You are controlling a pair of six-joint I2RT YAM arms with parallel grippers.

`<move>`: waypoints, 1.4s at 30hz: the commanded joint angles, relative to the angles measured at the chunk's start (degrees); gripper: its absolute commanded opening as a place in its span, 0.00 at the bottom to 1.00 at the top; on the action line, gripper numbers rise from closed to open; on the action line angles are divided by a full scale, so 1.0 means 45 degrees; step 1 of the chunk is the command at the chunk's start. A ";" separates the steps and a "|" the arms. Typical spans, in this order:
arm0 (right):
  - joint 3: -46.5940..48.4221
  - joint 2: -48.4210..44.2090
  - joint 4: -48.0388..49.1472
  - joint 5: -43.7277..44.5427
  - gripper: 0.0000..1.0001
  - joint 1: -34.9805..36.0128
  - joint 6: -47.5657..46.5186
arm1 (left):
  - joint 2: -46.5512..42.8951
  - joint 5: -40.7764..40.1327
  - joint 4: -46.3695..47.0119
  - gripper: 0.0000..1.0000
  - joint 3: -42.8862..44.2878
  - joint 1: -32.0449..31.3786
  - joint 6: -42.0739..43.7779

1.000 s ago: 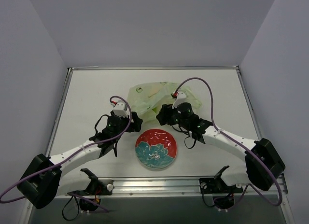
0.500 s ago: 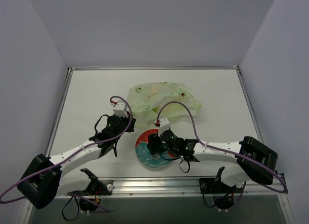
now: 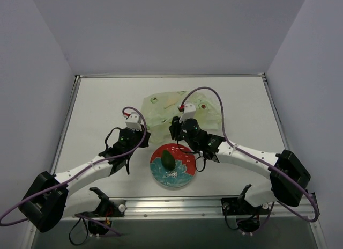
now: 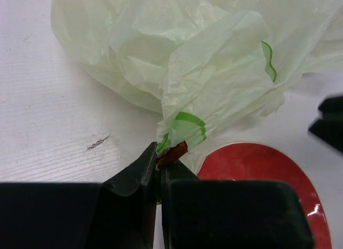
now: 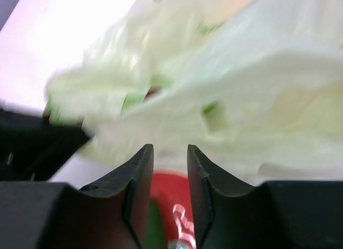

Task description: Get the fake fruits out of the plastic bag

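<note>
Left tool [image 4: 159, 167] tight on plastic bag [image 4: 214, 61]; right tool [image 5: 170, 155] narrowly open.

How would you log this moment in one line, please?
left fingers: shut on plastic bag | right fingers: open, empty, near bag | dark green fruit: on plate

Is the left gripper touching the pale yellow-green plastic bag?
Touching. The left wrist view shows the left gripper shut on a bunched corner of the pale yellow-green plastic bag.
</note>
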 commanded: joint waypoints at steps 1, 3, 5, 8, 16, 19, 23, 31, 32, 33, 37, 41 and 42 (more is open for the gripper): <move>0.1521 0.1419 0.0004 0.0798 0.27 -0.0964 -0.0560 | -0.0253 0.0182 0.0117 0.02 0.0640 0.0083 -0.0181; 0.2068 0.2166 0.0004 0.1365 0.22 -0.1160 -0.0813 | -0.0253 0.0300 0.0175 0.02 0.0620 0.0102 -0.0201; 0.2830 0.3163 -0.0016 0.1366 0.21 -0.1316 -0.0834 | -0.0273 0.0358 0.0176 0.02 0.0639 0.0083 -0.0220; 0.3631 0.4237 0.0043 0.1463 0.21 -0.1395 -0.0912 | -0.0370 0.0398 0.0175 0.02 0.0620 0.0102 -0.0240; 0.5000 0.6289 -0.0114 0.2557 0.56 -0.1512 0.0663 | -0.0351 0.0456 0.0214 0.02 0.0620 0.0083 -0.0279; 0.5234 0.6895 0.0003 0.2732 0.77 -0.1396 0.1448 | -0.0273 0.0437 0.0214 0.02 0.0620 0.0083 -0.0299; 0.5489 0.7539 0.0042 0.3358 0.87 -0.1180 0.2250 | -0.0292 0.0437 0.0214 0.02 0.0640 0.0102 -0.0279; 0.5274 0.7619 0.0824 0.3690 0.81 -0.1219 0.3326 | -0.0409 0.0378 0.0137 0.02 0.0620 0.0102 -0.0279; 0.5293 0.7638 0.0688 0.3690 0.82 -0.1219 0.3365 | -0.0409 0.0398 0.0156 0.02 0.0639 0.0083 -0.0279; 0.5352 0.7754 0.0590 0.3845 0.83 -0.1238 0.3423 | -0.0409 0.0436 0.0156 0.02 0.0640 0.0083 -0.0298; 0.5430 0.8204 0.0589 0.3496 0.89 -0.1395 0.3599 | -0.0370 0.0476 0.0175 0.02 0.0659 0.0083 -0.0299; 0.4713 0.7426 0.1035 0.3280 0.93 -0.1414 0.3521 | -0.0409 0.0340 0.0078 0.02 0.0640 0.0083 -0.0279; 0.4534 0.6843 0.1058 0.3261 0.93 -0.1472 0.3541 | -0.0429 0.0320 0.0078 0.02 0.0640 0.0102 -0.0279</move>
